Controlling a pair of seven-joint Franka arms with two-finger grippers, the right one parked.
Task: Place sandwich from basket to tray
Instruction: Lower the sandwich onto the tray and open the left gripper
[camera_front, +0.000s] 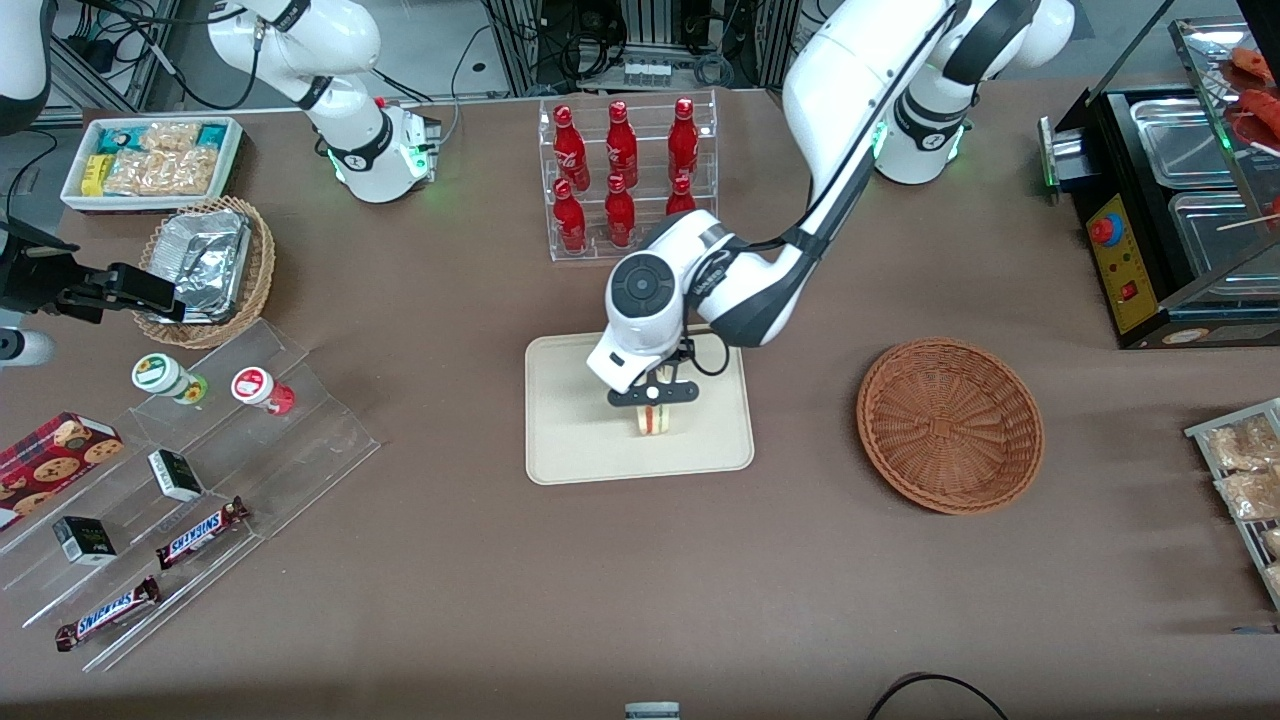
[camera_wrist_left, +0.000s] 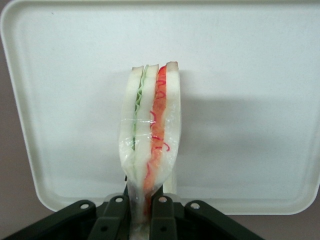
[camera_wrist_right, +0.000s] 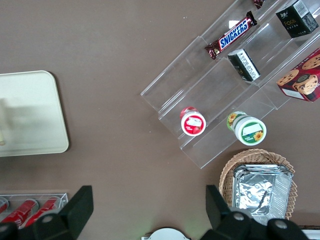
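Gripping: the gripper (camera_wrist_left: 145, 212) has its jaws clenched on the narrow end of the sandwich (camera_wrist_left: 150, 135), which stands on edge over the tray (camera_wrist_left: 260, 75).
Sandwich position: held over the middle of the tray (camera_front: 560, 440); whether it touches the surface cannot be told.
Wrap: thin clear film looks slippery, so the wedge could slide between the fingers (camera_wrist_left: 162, 220).
Tipping risk: let go while upright, it would likely topple flat, perhaps toward the rim.
Squeeze risk: soft bread may deform or cling to the pads on release.
Basket: the basket (camera_front: 950, 425) sits empty, toward the working arm's end of the table.
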